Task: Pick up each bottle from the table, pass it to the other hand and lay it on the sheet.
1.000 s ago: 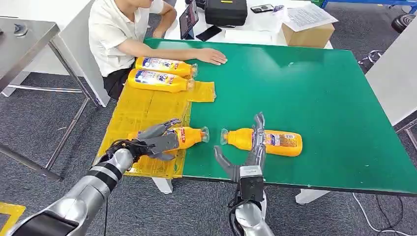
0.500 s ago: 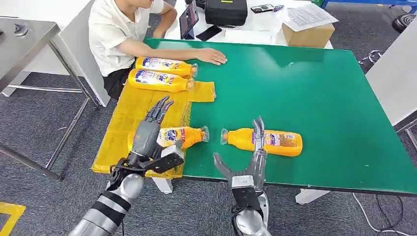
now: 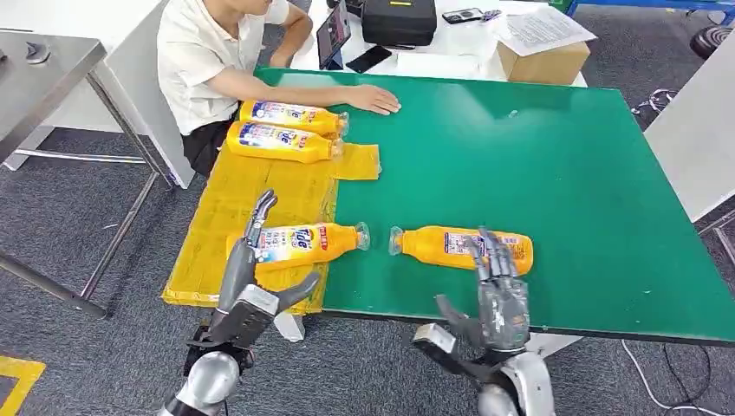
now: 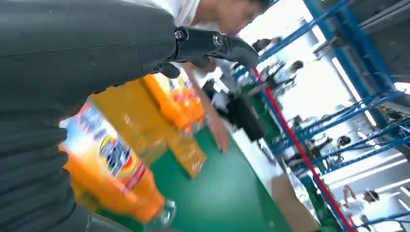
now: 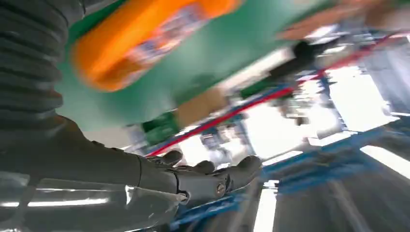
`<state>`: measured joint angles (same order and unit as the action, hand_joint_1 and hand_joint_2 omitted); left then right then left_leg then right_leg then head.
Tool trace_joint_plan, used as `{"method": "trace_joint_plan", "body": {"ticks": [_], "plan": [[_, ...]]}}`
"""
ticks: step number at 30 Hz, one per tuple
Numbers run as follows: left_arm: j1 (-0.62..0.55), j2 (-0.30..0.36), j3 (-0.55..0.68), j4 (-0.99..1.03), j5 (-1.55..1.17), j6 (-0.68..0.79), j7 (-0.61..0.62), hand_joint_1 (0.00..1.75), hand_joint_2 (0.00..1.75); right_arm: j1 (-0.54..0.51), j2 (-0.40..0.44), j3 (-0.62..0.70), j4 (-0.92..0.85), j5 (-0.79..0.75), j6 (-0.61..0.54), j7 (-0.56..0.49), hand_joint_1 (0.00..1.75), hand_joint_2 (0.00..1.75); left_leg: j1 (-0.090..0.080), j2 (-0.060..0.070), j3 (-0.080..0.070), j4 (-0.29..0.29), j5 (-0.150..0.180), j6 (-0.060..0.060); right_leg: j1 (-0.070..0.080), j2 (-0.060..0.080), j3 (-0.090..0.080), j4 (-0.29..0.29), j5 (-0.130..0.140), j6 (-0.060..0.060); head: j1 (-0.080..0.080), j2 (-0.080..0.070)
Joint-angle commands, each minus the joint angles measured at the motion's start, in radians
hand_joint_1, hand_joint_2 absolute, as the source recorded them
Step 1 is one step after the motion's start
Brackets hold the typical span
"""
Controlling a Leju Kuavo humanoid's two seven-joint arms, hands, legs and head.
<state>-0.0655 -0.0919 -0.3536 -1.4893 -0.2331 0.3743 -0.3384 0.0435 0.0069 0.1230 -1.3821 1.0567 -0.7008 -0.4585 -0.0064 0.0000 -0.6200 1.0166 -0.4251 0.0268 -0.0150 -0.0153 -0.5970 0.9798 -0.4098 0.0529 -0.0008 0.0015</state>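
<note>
Two orange bottles (image 3: 290,114) (image 3: 282,142) lie side by side at the far end of the yellow sheet (image 3: 227,200). A third bottle (image 3: 303,243) (image 4: 113,176) lies across the sheet's near right edge, cap over the green table (image 3: 537,165). A fourth bottle (image 3: 459,248) (image 5: 145,36) lies on the green surface near the front edge. My left hand (image 3: 247,290) hovers open just in front of the third bottle, holding nothing. My right hand (image 3: 496,295) is open, fingers spread, close in front of the fourth bottle without gripping it.
A person in a white shirt (image 3: 204,61) sits at the far left corner, one hand (image 3: 374,100) flat on the table. Behind are a black case (image 3: 399,22), a cardboard box (image 3: 544,61) and papers. A metal table (image 3: 43,65) stands left.
My left hand rose from the third bottle and drew back toward me, leaving it on the sheet's edge. My right hand moved right along the front edge, toward the fourth bottle's base.
</note>
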Motion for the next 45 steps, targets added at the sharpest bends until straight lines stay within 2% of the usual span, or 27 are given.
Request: {"method": "trace_joint_plan", "body": {"ticks": [1,3,4,6,13,21,26,37,41,43,45], "plan": [[0.01,-0.02,0.01,0.017,0.053,-0.033,-0.015,0.0,1.75,-0.173,-0.207,-0.117,0.338,0.098,0.003,0.095,0.0,1.75,0.0,0.001,0.004,-0.001,-0.001,-0.001,0.0,0.002,0.004,-0.002,0.0,-0.001,0.0,0.0],[0.011,-0.022,-0.001,0.02,0.055,-0.035,-0.016,0.0,1.75,-0.215,-0.228,-0.105,0.392,0.102,0.007,0.102,0.0,1.75,0.0,0.004,0.005,-0.001,-0.001,-0.001,0.0,0.005,0.004,-0.002,0.001,-0.001,0.0,0.0],[0.011,-0.025,-0.005,0.028,0.06,-0.037,-0.015,0.0,1.75,-0.274,-0.242,-0.071,0.467,0.116,0.063,0.131,0.0,1.75,0.0,0.004,0.003,-0.001,-0.001,-0.001,0.0,0.003,0.002,-0.001,0.001,0.0,0.0,0.0],[0.005,-0.029,-0.01,0.043,0.063,-0.037,-0.014,0.0,1.75,-0.327,-0.246,-0.045,0.518,0.122,0.088,0.147,0.0,1.75,0.0,0.004,0.004,-0.001,0.0,-0.001,0.0,0.004,0.003,-0.002,0.002,0.0,0.0,0.0],[0.002,-0.027,-0.009,0.046,0.066,-0.037,-0.015,0.0,1.75,-0.332,-0.247,-0.027,0.534,0.138,0.08,0.161,0.0,1.75,0.001,0.002,0.006,-0.001,-0.001,-0.001,0.001,0.002,0.006,-0.002,0.0,-0.001,0.0,0.0],[-0.044,-0.041,-0.035,0.087,0.079,-0.05,-0.021,0.0,1.75,-0.506,-0.204,0.058,0.73,0.144,0.138,0.168,0.0,1.75,0.0,0.005,0.003,0.0,0.0,0.0,0.001,0.004,0.002,0.0,0.002,-0.001,0.0,0.0],[-0.067,-0.051,-0.038,0.107,0.096,-0.042,-0.03,0.0,1.75,-0.558,-0.189,0.12,0.817,0.165,0.152,0.147,0.0,1.75,0.001,0.005,0.004,-0.001,0.0,-0.001,0.001,0.004,0.003,0.0,0.002,-0.001,0.0,0.0],[-0.089,-0.054,-0.029,0.136,0.103,-0.019,-0.034,0.0,1.75,-0.588,-0.169,0.141,0.896,0.141,0.199,0.136,0.0,1.75,0.0,0.002,0.004,0.0,0.0,0.0,0.001,0.002,0.003,0.0,0.001,0.0,-0.001,0.0],[-0.094,-0.055,-0.039,0.147,0.123,-0.032,-0.033,0.0,1.75,-0.602,-0.168,0.151,0.938,0.126,0.252,0.144,0.0,1.75,0.001,0.003,0.005,0.0,0.0,-0.001,0.001,0.002,0.005,0.0,0.001,-0.001,0.0,0.0],[-0.099,-0.052,-0.05,0.151,0.131,-0.041,-0.032,0.0,1.75,-0.606,-0.174,0.154,0.963,0.104,0.321,0.145,0.0,1.75,0.001,0.002,0.004,0.0,0.001,-0.001,0.001,0.001,0.003,0.0,0.001,0.0,0.0,0.0],[-0.099,-0.052,-0.051,0.151,0.131,-0.041,-0.032,0.0,1.75,-0.605,-0.177,0.154,0.963,0.103,0.32,0.144,0.0,1.75,0.001,0.001,0.005,-0.001,0.0,-0.001,0.001,0.001,0.005,-0.001,0.001,-0.001,0.0,0.0]]}}
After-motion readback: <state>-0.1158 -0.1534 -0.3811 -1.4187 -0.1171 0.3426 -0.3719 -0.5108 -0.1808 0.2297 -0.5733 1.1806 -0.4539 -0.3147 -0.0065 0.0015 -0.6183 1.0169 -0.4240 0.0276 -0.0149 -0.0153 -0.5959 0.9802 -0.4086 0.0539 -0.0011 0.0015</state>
